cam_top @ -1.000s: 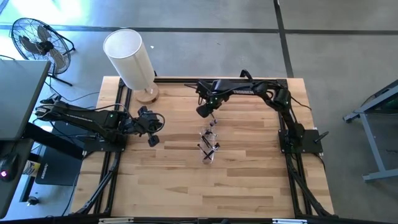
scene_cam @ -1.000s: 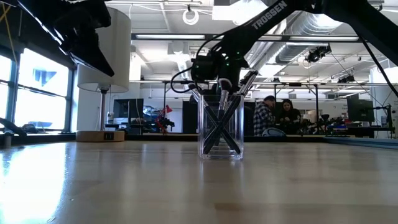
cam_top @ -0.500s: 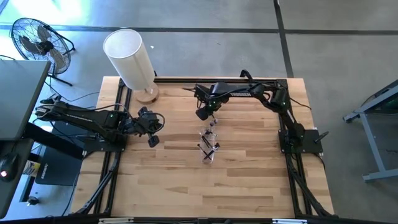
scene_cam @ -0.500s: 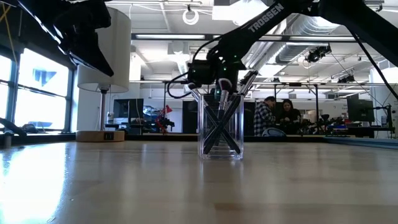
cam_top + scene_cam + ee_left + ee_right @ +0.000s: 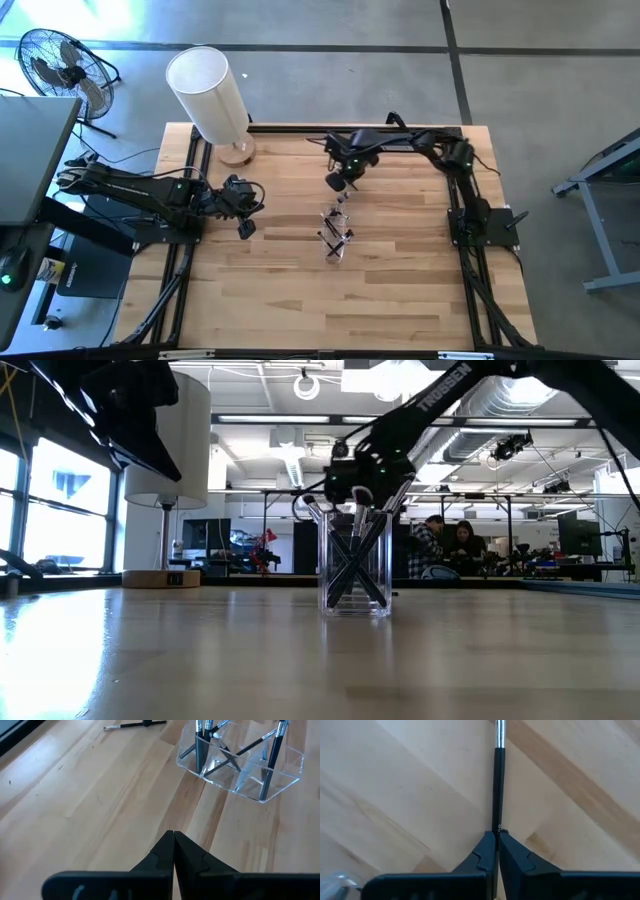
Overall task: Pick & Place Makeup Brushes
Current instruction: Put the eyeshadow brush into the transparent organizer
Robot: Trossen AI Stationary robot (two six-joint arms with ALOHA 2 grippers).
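Observation:
A clear plastic holder (image 5: 335, 243) stands mid-table with several dark makeup brushes (image 5: 200, 750) leaning crossed inside it. Just beyond it toward the far edge, my right gripper (image 5: 338, 183) is shut on one black-handled brush (image 5: 496, 795) with a silver ferrule (image 5: 499, 732). In the left wrist view a dark brush (image 5: 125, 725) lies flat on the wood past the holder; I cannot tell whether it is the held one. My left gripper (image 5: 173, 836) waits shut over the table's left side, touching nothing. My right gripper pinches the brush's black handle (image 5: 496, 831) between its two fingertips. The brush runs on straight ahead of the fingers, in line with them, ferrule end farthest away. It still rests on the wood.
A white-shaded lamp (image 5: 210, 95) on a round wooden base (image 5: 237, 152) stands at the far left corner. Bare wood (image 5: 330, 300) stretches toward the near edge. People sit in the room far behind the table (image 5: 445, 545).
My right gripper has shifted a little toward the table's right edge, staying just beyond the holder, and its fingers have closed on the brush. The holder and its brushes have not moved.

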